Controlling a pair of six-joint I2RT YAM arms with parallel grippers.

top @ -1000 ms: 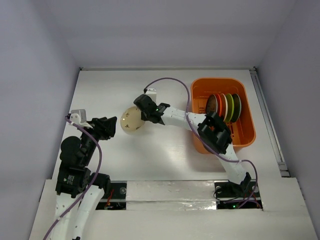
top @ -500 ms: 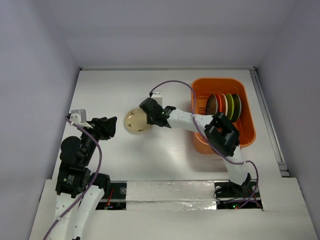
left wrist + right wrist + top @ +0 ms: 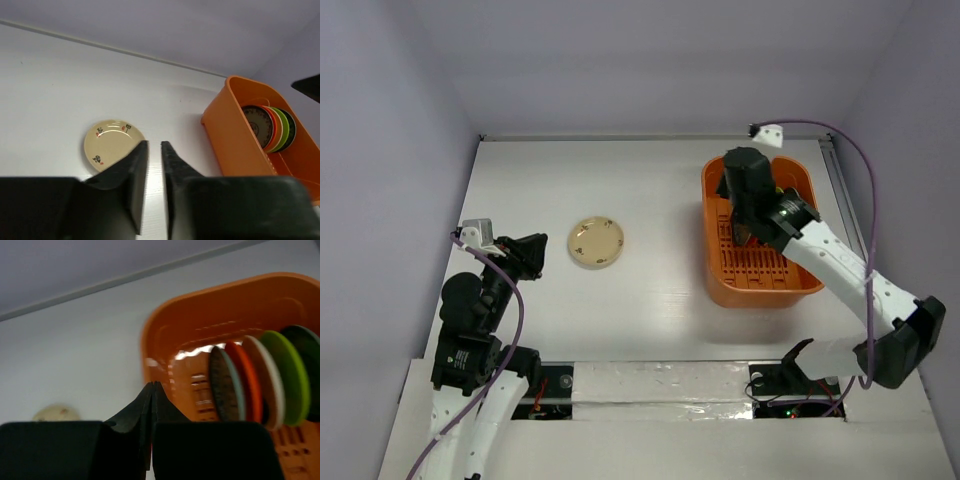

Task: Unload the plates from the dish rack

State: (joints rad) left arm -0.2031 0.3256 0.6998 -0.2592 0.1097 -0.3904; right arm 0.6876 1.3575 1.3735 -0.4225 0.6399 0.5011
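Note:
A cream plate (image 3: 597,242) with small printed figures lies flat on the white table, also seen in the left wrist view (image 3: 112,145). The orange dish rack (image 3: 810,275) stands at the right. Several plates stand on edge in it: a dark patterned one (image 3: 224,385), an orange-red one (image 3: 245,380), a cream one (image 3: 267,385) and a yellow-green one (image 3: 290,372). My right gripper (image 3: 738,228) hangs above the rack, shut and empty (image 3: 151,385), hiding the standing plates from above. My left gripper (image 3: 533,252) is left of the cream plate, almost shut, holding nothing (image 3: 154,145).
The table's walls close in at the back and both sides. The rack (image 3: 235,135) sits close to the right rail (image 3: 855,240). A purple cable (image 3: 850,140) loops off the right arm over the rack's far corner.
The right gripper let go of the cream plate on the table, swung right to the rack and shut. The left gripper's jaws have almost closed; its arm has stayed put.

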